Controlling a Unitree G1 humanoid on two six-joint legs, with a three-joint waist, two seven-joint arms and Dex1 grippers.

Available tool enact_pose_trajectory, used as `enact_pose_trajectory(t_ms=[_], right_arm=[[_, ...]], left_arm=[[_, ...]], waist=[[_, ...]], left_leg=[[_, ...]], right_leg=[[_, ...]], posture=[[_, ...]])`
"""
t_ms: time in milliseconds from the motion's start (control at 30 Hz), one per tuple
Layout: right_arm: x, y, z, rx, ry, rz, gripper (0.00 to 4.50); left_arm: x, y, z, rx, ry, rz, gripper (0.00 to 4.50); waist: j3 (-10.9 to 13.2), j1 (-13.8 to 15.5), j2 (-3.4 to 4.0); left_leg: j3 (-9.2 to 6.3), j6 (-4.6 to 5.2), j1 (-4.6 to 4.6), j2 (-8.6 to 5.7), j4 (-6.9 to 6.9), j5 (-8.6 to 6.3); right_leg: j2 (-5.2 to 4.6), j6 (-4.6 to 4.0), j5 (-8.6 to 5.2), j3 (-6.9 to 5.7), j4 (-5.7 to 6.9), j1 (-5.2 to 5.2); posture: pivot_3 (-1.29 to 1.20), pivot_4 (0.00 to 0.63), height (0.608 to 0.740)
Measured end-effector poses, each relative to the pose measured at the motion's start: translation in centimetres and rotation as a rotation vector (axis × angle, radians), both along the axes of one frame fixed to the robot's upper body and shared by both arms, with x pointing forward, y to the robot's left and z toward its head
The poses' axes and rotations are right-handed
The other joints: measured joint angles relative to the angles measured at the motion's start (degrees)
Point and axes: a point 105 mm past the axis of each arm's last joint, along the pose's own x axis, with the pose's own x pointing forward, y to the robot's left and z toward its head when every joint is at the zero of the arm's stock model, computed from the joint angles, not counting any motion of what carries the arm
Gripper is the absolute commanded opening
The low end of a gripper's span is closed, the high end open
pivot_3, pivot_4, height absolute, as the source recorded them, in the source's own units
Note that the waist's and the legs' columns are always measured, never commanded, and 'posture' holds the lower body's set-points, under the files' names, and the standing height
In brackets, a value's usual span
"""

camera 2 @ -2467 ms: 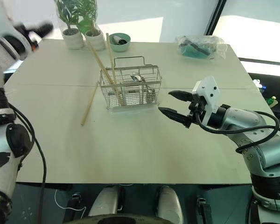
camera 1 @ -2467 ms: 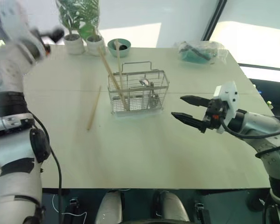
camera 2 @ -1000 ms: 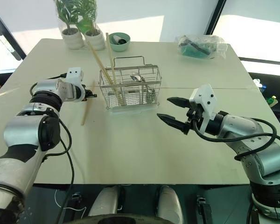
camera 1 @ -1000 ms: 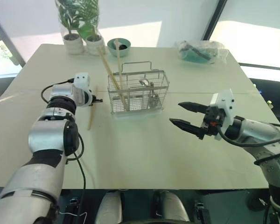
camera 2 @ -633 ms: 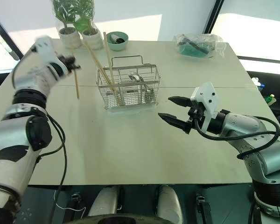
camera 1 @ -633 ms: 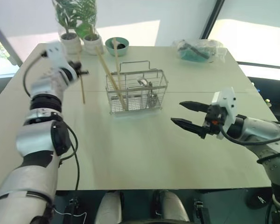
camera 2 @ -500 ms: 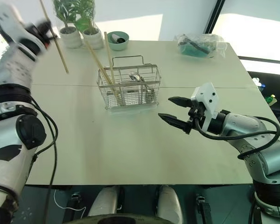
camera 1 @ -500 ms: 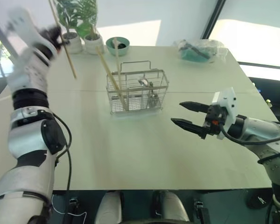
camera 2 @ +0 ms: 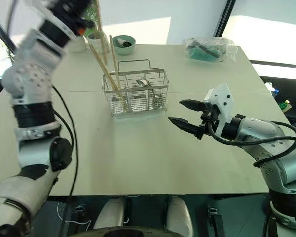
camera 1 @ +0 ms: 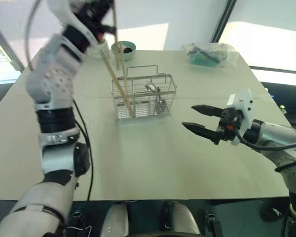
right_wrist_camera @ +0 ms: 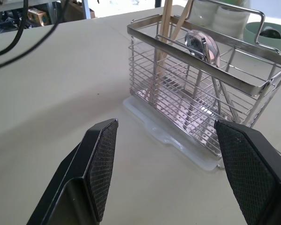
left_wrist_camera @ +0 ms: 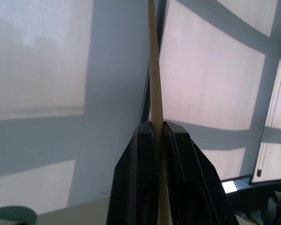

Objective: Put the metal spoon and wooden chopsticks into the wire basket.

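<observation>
Pale tan wood shows between the black fingers (left_wrist_camera: 140, 187) of the left gripper (camera 1: 104, 17), which is clenched on one wooden chopstick (left_wrist_camera: 155, 93) and raised high over the far left part of the table (camera 1: 138, 163). That held chopstick hangs nearly upright, its lower end near the teal bowl (camera 1: 124, 48) and behind the wire basket (camera 1: 144, 98).

Two more chopsticks (camera 1: 117, 81) stand tilted in the left end of the basket, their tops leaning out toward the potted plants (camera 2: 96, 29) at the table's far edge. The metal spoon (right_wrist_camera: 201, 47) stands inside the basket too, bowl up, near its middle, as the right wrist view shows through the grid. The basket sits on a clear plastic tray (right_wrist_camera: 168, 136) about mid-table.

On the right, the right gripper (camera 1: 202, 118) hovers above the table, its two fingers spread apart with nothing between them, pointing toward the basket's right end but well apart from it. A clear plastic bag (camera 1: 209, 53) with something dark green inside lies at the far right corner of the table.
</observation>
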Motion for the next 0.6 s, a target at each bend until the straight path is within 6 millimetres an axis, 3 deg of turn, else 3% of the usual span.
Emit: enact_pose_trajectory(t_ms=[100,200,367,500,600], right_arm=[[0.0,0.0,0.0,0.002,-0.001,-0.006,3.41],[-0.2,-0.1,0.3,0.006,-0.014,-0.013,3.41],[-0.4,-0.5,0.2,0.010,-0.003,-0.033,3.41],[-0.4,-0.6,0.4,0.010,-0.011,-0.042,3.41],[-0.4,-0.6,0.5,0.009,-0.011,-0.044,3.41]], left_arm=[[0.4,-1.2,-1.5,0.029,0.013,-0.002,0.04],[0.6,-1.3,-2.1,0.043,0.002,0.023,0.04],[1.5,-1.0,-4.9,0.075,0.053,0.064,0.04],[1.5,-1.4,-5.4,0.085,0.048,0.066,0.04],[1.6,-1.9,-6.5,0.085,0.064,0.061,1.16]], waist=[[0.0,0.1,0.00],[0.0,0.3,0.00],[0.0,0.3,0.00],[0.0,0.3,0.00],[0.0,0.3,0.02]], left_leg=[[0.00,0.00,-0.08,0.00,-0.01,0.00],[0.00,0.01,-0.10,0.00,0.00,-0.01],[-0.03,0.01,-0.17,-0.01,0.04,0.00],[-0.05,0.01,-0.20,-0.01,0.03,-0.01],[-0.05,0.02,-0.20,-0.01,0.02,-0.01]], right_leg=[[0.01,0.00,0.00,0.00,-0.01,-0.07],[0.00,-0.01,0.00,0.00,-0.05,-0.06],[0.00,-0.11,-0.05,0.00,-0.09,-0.06],[0.00,-0.11,-0.05,0.00,-0.12,-0.08],[0.00,-0.10,-0.05,0.00,-0.11,-0.08]], posture=[[0.00,0.150,0.717],[0.00,0.150,0.717],[0.00,0.150,0.717],[0.00,0.150,0.717],[0.00,0.150,0.717]])
